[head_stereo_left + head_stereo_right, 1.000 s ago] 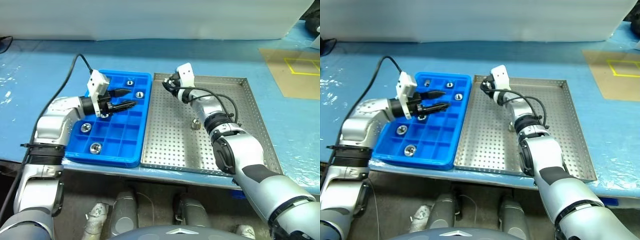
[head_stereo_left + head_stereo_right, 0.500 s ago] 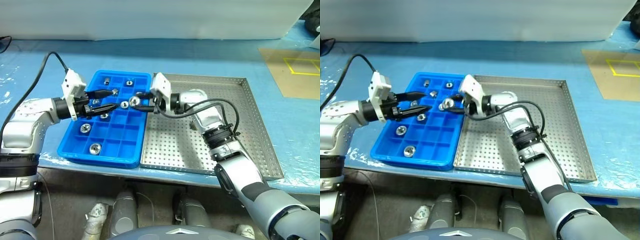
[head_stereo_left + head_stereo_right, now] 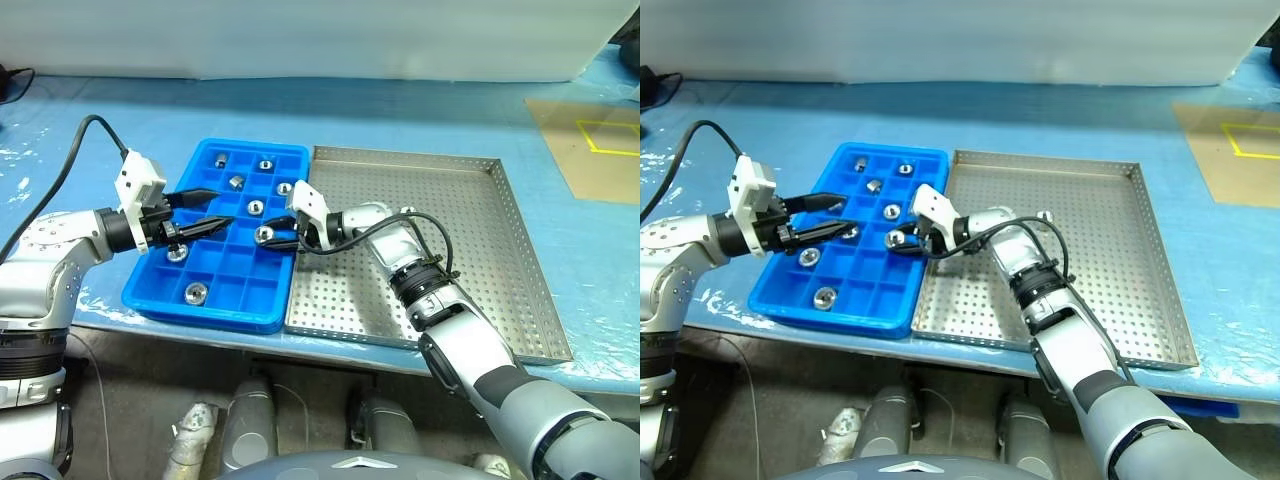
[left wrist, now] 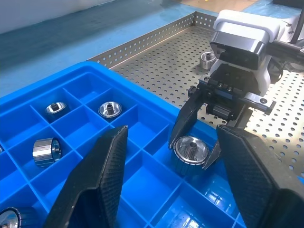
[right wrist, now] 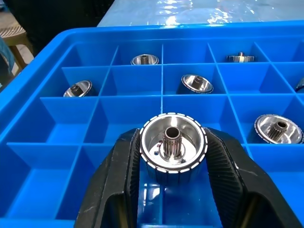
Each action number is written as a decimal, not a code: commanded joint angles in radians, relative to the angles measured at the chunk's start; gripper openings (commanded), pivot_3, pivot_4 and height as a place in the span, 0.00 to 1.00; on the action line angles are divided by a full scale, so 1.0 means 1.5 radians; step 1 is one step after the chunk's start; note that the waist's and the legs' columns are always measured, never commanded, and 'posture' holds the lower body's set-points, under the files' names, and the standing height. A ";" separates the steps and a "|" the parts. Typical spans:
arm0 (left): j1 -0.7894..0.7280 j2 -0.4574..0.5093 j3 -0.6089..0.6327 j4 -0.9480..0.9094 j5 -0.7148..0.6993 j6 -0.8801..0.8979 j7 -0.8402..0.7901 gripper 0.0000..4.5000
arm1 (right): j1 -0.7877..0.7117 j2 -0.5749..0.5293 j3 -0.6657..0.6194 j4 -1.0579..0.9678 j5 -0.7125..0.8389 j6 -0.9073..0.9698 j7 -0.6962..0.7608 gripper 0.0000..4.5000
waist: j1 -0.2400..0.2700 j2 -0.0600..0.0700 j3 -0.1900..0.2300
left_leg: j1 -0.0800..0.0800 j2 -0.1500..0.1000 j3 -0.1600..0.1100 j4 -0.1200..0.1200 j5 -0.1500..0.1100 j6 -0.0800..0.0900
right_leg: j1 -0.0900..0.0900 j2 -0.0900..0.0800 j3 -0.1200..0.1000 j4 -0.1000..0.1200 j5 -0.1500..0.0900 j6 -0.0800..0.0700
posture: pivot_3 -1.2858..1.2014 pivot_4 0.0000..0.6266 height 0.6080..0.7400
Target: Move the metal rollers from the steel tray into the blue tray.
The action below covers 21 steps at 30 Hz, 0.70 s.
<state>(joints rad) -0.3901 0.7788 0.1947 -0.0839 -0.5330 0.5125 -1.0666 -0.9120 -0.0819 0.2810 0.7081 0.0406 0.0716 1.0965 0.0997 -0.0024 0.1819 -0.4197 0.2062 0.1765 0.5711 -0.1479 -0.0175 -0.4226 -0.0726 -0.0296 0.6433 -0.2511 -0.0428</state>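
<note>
The blue tray (image 3: 243, 290) lies left of the steel tray (image 3: 470, 250). My right gripper (image 3: 268, 238) is shut on a metal roller (image 5: 173, 141) and holds it upright just above a compartment near the blue tray's right side. Several more rollers sit in compartments, such as one in the front row (image 3: 195, 293) and one at the back (image 3: 265, 165). One roller (image 4: 207, 60) stands on the steel tray's perforated floor behind my right arm. My left gripper (image 3: 212, 209) hovers open and empty over the blue tray's left half, pointing at the held roller.
Both trays sit on a blue-covered table (image 3: 420, 110) close to its front edge. A black cable (image 3: 85, 135) runs from my left wrist over the table. A brown mat with yellow tape (image 3: 590, 145) lies at the far right.
My right gripper swung from the steel tray's far left corner over the blue tray with a roller, then came nearer and lower. My left gripper drew back to the left.
</note>
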 commanded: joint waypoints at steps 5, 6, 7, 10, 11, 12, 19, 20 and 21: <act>-0.030 -0.008 -0.013 0.004 -0.006 -0.009 -0.007 0.70 | -0.027 -0.003 -0.028 -0.002 -0.003 -0.032 -0.062 0.82 | -0.001 0.000 0.000 | 0.000 0.000 0.000 0.000 0.000 0.000 | 0.000 0.000 0.000 0.000 0.000 0.000 | 0.56 0.24 1.00; -0.035 -0.010 -0.017 0.008 -0.005 -0.011 -0.009 0.70 | -0.025 -0.006 -0.032 -0.008 -0.001 -0.031 -0.064 0.88 | -0.001 0.000 0.000 | 0.000 0.000 0.000 0.000 0.000 0.000 | 0.000 0.000 0.000 0.000 0.000 0.000 | 0.56 0.24 1.00; -0.041 -0.012 -0.022 0.013 -0.004 -0.012 -0.011 0.70 | -0.024 -0.009 -0.037 -0.016 0.004 -0.025 -0.065 0.88 | -0.002 0.000 0.000 | 0.000 0.000 0.000 0.000 0.000 0.000 | 0.000 0.000 0.000 0.000 0.000 0.000 | 0.56 0.24 1.00; -0.061 -0.019 -0.036 0.028 -0.001 -0.017 -0.019 0.70 | -0.018 -0.028 -0.063 -0.074 0.042 0.023 -0.047 0.88 | -0.002 0.000 0.000 | 0.000 0.000 0.000 0.000 0.000 0.000 | 0.000 0.000 0.000 0.000 0.000 0.000 | 0.54 0.24 1.00; -0.067 -0.022 -0.039 0.033 -0.001 -0.018 -0.022 0.70 | -0.017 -0.035 -0.079 -0.098 0.058 0.036 -0.050 0.88 | -0.001 0.000 0.000 | 0.000 0.000 0.000 0.000 0.000 0.000 | 0.000 0.000 0.000 0.000 0.000 0.000 | 0.54 0.24 1.00; -0.073 -0.024 -0.043 0.038 0.000 -0.019 -0.024 0.70 | -0.017 -0.042 -0.093 -0.118 0.067 0.045 -0.059 0.88 | -0.002 0.000 0.000 | 0.000 0.000 0.000 0.001 0.000 0.000 | 0.000 0.000 0.000 0.000 0.000 0.000 | 0.54 0.24 1.00; -0.115 -0.063 -0.086 0.083 0.015 -0.042 -0.042 0.70 | 0.030 -0.177 -0.189 -0.196 0.083 0.091 -0.130 0.88 | 0.000 -0.001 0.000 | 0.000 -0.001 0.001 0.001 0.000 0.000 | 0.002 0.000 0.000 0.000 0.000 0.001 | 0.51 0.24 1.00; -0.119 -0.070 -0.092 0.088 0.017 -0.045 -0.044 0.70 | 0.052 -0.199 -0.204 -0.219 0.090 0.107 -0.135 0.88 | -0.001 -0.001 0.000 | 0.000 -0.001 0.001 0.002 0.000 0.000 | 0.003 0.000 0.000 0.000 0.000 0.001 | 0.50 0.24 1.00; -0.123 -0.076 -0.097 0.093 0.018 -0.046 -0.047 0.70 | 0.079 -0.220 -0.216 -0.251 0.097 0.129 -0.136 0.88 | -0.001 -0.001 0.000 | 0.001 -0.001 0.001 0.002 0.000 0.000 | 0.003 0.000 0.001 0.000 0.000 0.001 | 0.50 0.24 1.00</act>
<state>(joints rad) -0.5514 0.6673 0.0531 0.0601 -0.5086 0.4655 -1.1266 -0.8219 -0.3892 -0.0040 0.4148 0.1500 0.2274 0.9005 0.0978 -0.0033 0.1814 -0.4189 0.2041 0.1775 0.5740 -0.1482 -0.0169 -0.4184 -0.0725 -0.0290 0.6430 -0.2503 -0.0414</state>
